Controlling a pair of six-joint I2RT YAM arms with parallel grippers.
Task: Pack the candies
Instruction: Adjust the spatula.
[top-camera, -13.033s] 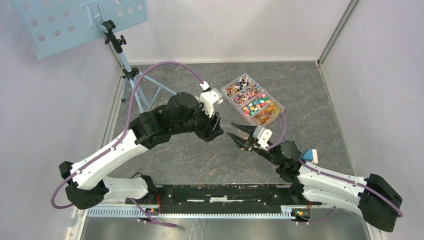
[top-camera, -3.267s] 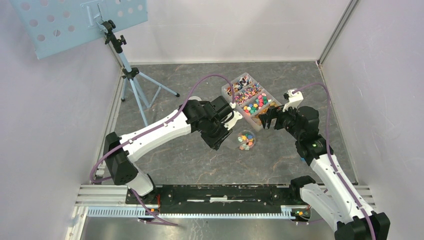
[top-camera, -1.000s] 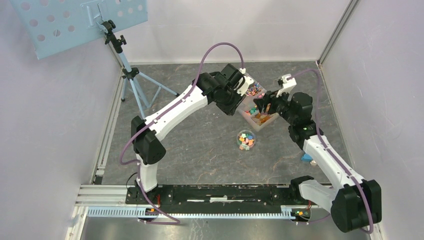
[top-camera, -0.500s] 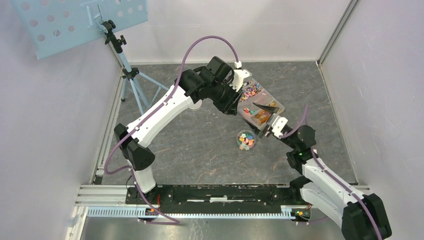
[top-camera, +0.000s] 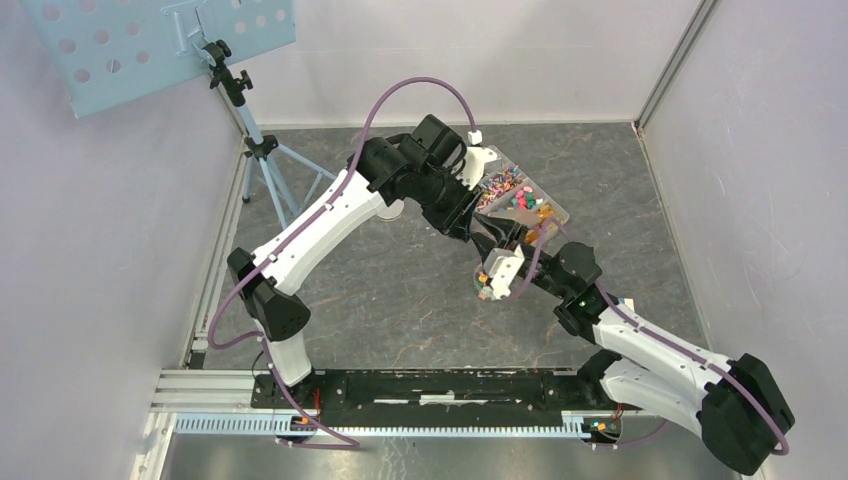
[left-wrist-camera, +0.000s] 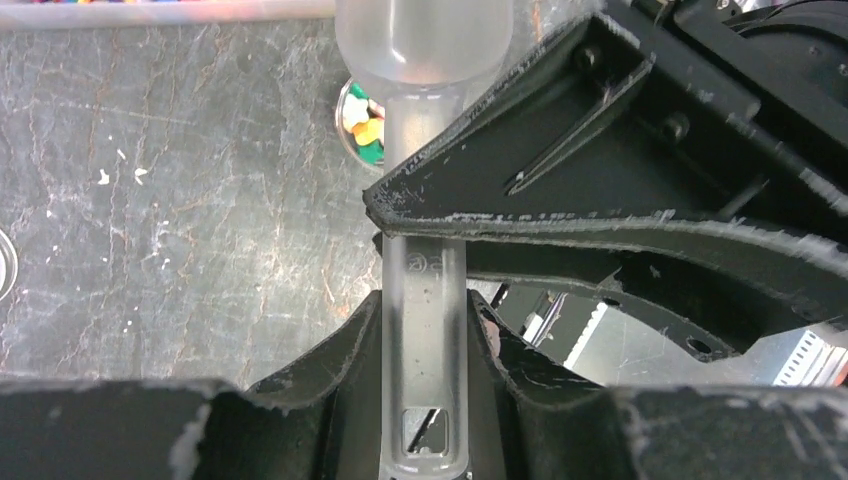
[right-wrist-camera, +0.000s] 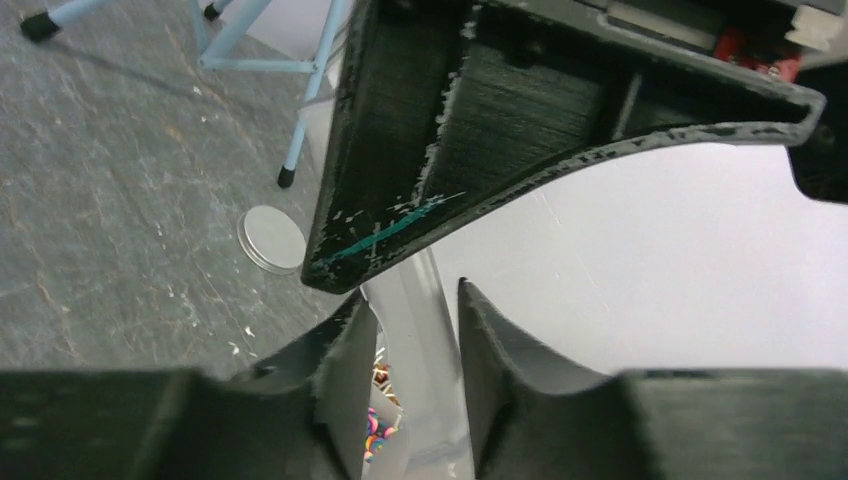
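Though unseen overhead, a scoop (left-wrist-camera: 425, 45) (clear plastic) sits in the left gripper (left-wrist-camera: 425, 312).

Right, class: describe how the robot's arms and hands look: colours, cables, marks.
The left arm and right arm have white shells between black joints, each trailed by a purple cable. The left hand and right hand have black curved fingers with scuffed, whitish edges.

Box (top-camera: 560, 212) behind, tub (top-camera: 480, 288) in front.
Candies (top-camera: 510, 196) lie in the box; the tub sits just before it, I think, under my right wrist (top-camera: 503, 268). Lid (right-wrist-camera: 272, 238) left of the box, stand (top-camera: 262, 150) far back-left, the scoop (left-wrist-camera: 425, 280) in my left gripper (left-wrist-camera: 425, 305) near the tub.
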